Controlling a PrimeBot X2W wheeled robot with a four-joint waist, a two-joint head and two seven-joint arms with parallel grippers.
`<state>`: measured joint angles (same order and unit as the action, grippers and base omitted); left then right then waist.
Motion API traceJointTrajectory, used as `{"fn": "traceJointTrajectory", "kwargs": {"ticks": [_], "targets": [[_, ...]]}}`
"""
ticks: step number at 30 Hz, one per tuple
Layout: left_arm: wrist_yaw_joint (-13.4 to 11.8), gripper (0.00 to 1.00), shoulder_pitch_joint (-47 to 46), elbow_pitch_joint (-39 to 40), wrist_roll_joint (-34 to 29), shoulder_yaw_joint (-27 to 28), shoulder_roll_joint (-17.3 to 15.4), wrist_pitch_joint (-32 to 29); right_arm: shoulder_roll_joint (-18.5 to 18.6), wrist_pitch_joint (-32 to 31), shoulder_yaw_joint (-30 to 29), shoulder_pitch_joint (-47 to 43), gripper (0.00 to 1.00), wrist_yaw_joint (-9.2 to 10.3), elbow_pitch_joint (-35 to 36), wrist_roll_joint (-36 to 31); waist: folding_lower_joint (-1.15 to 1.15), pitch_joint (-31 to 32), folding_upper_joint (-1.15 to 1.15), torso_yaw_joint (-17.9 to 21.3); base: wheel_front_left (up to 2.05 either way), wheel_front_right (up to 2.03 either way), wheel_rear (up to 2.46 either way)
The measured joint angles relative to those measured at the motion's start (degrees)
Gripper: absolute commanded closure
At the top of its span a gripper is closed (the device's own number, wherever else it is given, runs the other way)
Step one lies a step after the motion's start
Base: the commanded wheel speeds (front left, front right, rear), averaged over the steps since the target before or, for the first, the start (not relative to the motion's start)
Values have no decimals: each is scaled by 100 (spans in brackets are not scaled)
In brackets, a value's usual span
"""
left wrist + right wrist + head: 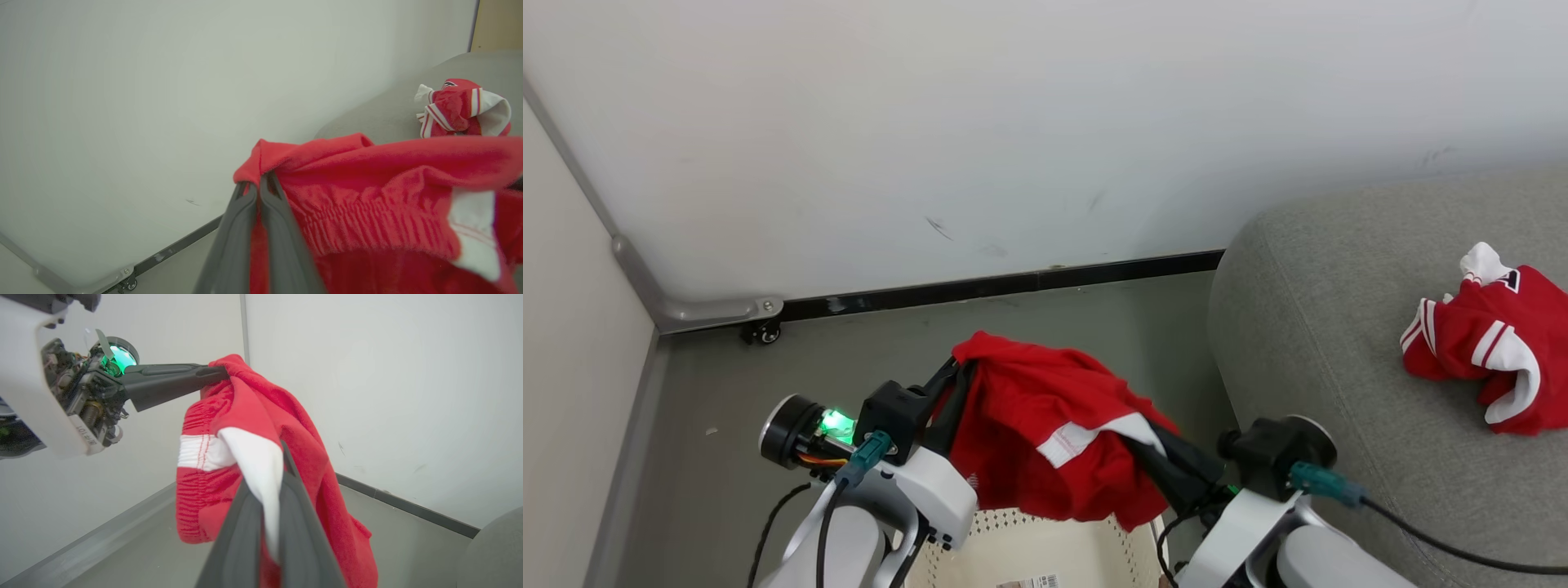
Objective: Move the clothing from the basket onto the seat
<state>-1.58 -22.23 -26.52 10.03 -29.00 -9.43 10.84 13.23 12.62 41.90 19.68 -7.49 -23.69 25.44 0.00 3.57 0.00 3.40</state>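
**red garment stretched between both hands above the basket**

a cream-white perforated plastic basket [1094, 535] sits on the grey floor [719, 425] at the bottom of the head view, with a paper label [1031, 581] on its bottom. directly above the basket hangs a red soft-fabric garment [1029, 408] with an elastic waistband and a white panel, clear of the rim.

the left hand [960, 365] is above the basket's left side. its two dark fingers are pressed together on a bunched red corner of the garment. the right hand [269, 486] is above the basket's right side, and its fingers are closed on the white panel, which runs down between them. the cloth spans from one hand to the other and sags in folds toward the basket.

to the right of the basket stands a large light-grey upholstered fabric sofa [1323, 343] with a rounded edge. a second red garment [1486, 343] with white panels and red-white striped trim lies crumpled on the sofa cushion, well apart from the basket.

beyond the basket a pale wall [1013, 122] meets the floor at a dark baseboard [1013, 283]. a small caster wheel [765, 331] sits at the corner to the basket's far left.
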Motion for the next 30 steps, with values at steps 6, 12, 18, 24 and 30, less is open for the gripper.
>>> {"fn": "traceJointTrajectory", "kwargs": {"ticks": [6, 12, 18, 24, 30], "targets": [[10, 21, 170, -33, 391, 152, 225, 11, 114, 10, -416, 8, 100, 0, 192, 269, 0, -18, 0, 91, 0, 0, 0], [14, 0, 242, -36, 605, 281, 320, 87, 338, 58, -781, 32, 100, 0, 289, 315, 0, -24, 0, 113, 0, 0, 0], [-2, 0, 408, -22, 657, 446, 302, 182, 530, 75, -1180, 27, 100, 0, 365, 334, 0, -19, 0, 98, 0, 0, 0], [-134, 0, 504, 20, 706, 660, 233, 258, 665, 107, -1540, -137, 100, 0, 478, 334, 0, 0, 0, 140, 0, 0, 0], [-223, 0, 675, 80, 706, 782, 175, 286, 757, 107, -1984, -572, 100, 0, 486, 339, 0, 25, 0, 242, 0, 0, 0]]}}
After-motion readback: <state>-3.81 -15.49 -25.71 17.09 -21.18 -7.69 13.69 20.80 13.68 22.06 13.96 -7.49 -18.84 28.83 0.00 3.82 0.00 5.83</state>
